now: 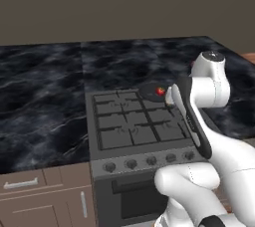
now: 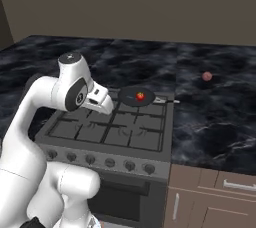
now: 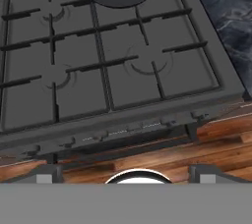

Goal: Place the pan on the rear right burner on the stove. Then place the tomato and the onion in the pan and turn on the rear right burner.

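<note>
The fingers (image 3: 126,171) at the lower edge of the hand view stand wide apart, empty; beyond them the stove (image 3: 123,95); upper centre, the pan (image 2: 135,97) holds the tomato (image 2: 140,96); the onion (image 2: 207,76) waits on the bench (image 2: 215,117), out of this view, right of the stove; burner unlit, I judge.

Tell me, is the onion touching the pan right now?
Apart. The right base view shows the onion alone on the black countertop, with bare counter between it and the pan, which sits on the stove holding the tomato.
</note>
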Robot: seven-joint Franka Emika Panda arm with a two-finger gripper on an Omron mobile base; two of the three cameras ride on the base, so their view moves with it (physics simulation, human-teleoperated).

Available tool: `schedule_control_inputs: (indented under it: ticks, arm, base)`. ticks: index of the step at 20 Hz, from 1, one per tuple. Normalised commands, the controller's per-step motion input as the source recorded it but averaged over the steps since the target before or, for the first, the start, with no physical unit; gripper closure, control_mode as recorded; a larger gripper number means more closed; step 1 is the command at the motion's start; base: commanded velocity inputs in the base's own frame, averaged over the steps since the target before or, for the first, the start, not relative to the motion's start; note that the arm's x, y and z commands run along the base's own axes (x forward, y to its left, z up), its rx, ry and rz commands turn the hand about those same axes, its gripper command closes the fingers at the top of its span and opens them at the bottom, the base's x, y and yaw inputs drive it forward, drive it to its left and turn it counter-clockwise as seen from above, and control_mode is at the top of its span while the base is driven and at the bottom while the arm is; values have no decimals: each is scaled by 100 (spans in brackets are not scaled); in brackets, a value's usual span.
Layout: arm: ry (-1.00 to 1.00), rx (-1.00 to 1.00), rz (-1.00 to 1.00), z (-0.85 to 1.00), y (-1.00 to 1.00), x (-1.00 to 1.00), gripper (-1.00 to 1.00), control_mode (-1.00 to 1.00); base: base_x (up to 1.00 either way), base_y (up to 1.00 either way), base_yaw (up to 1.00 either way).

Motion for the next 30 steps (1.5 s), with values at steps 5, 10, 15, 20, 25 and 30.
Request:
schedule_control_inputs:
  ticks: [5, 10, 15, 20, 25, 30]
  arm:
    - [0, 0, 0, 0, 0, 0, -100, 100]
    - [0, 0, 0, 0, 0, 0, -100, 100]
    - [0, 0, 0, 0, 0, 0, -100, 100]
    - [0, 0, 0, 0, 0, 0, -100, 100]
    - [0, 0, 0, 0, 0, 0, -100, 100]
    - [0, 0, 0, 0, 0, 0, -100, 100]
  base:
    - [-91, 0, 0]
    - [-8, -71, 0]
    - [17, -100, 0]
    - [6, -100, 0]
    - [7, -100, 0]
    - [11, -100, 0]
